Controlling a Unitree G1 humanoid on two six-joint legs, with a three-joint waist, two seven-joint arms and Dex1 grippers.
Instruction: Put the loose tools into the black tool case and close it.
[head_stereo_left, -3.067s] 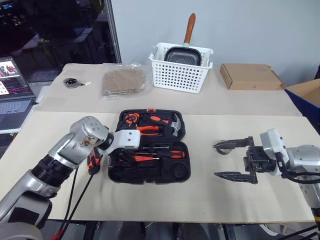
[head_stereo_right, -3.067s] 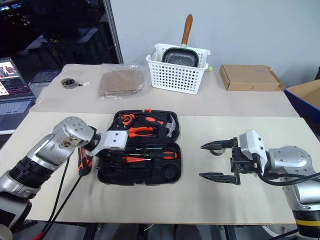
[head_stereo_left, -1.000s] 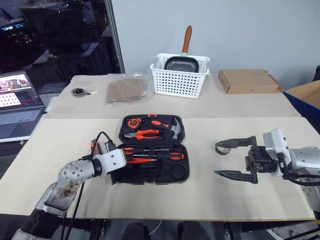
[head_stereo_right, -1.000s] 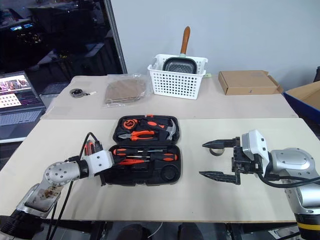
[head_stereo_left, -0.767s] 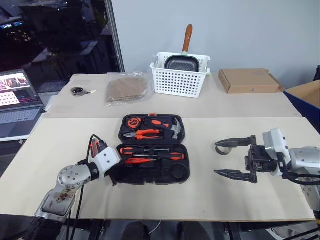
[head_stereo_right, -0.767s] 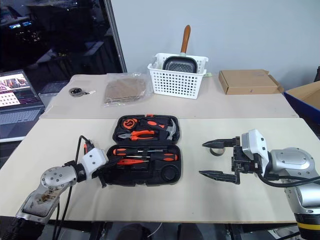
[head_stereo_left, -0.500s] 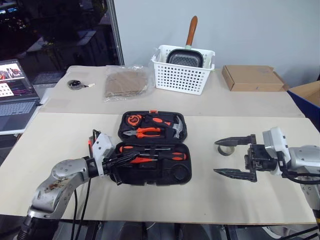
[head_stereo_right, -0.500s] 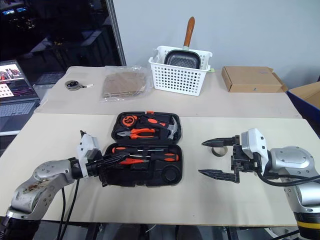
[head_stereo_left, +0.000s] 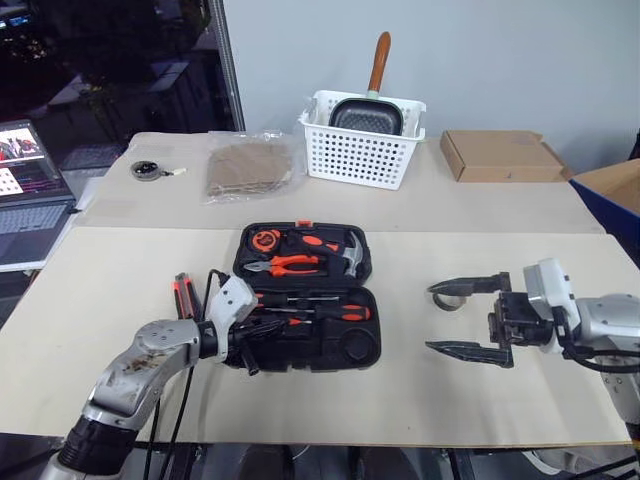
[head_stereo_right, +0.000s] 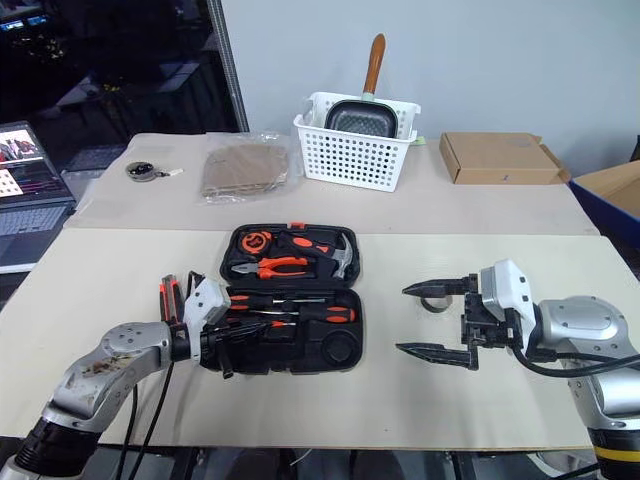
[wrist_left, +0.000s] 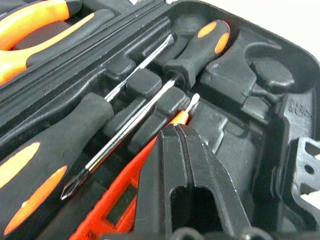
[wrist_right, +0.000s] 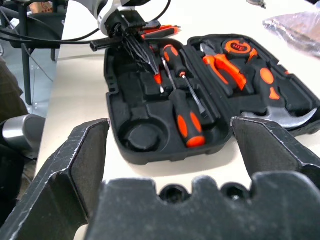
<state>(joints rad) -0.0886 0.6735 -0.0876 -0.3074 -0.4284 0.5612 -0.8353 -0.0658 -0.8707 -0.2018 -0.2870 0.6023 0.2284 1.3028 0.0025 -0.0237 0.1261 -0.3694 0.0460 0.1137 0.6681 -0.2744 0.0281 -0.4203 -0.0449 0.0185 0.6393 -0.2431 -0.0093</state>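
Case (head_stereo_left: 305, 300), black, lies open mid-table so I can fill its slots. Two screwdrivers (wrist_left: 65, 150) are seated. Left gripper (head_stereo_left: 245, 345), fingers pressed together, noses in, possibly seating the red tester (wrist_left: 150, 160). Right gripper (head_stereo_left: 470, 318) waits spread beside the tape roll (head_stereo_left: 447, 300).

A lab: covered table (head_stereo_left: 420, 390), laptop (head_stereo_left: 28, 190), dark window (head_stereo_left: 110, 70).

Beige table (head_stereo_left: 120, 280) w/ open tool case (head_stereo_left: 300, 330), tape roll (head_stereo_left: 447, 298), basket (head_stereo_left: 360, 150), cardboard box (head_stereo_left: 500, 155).
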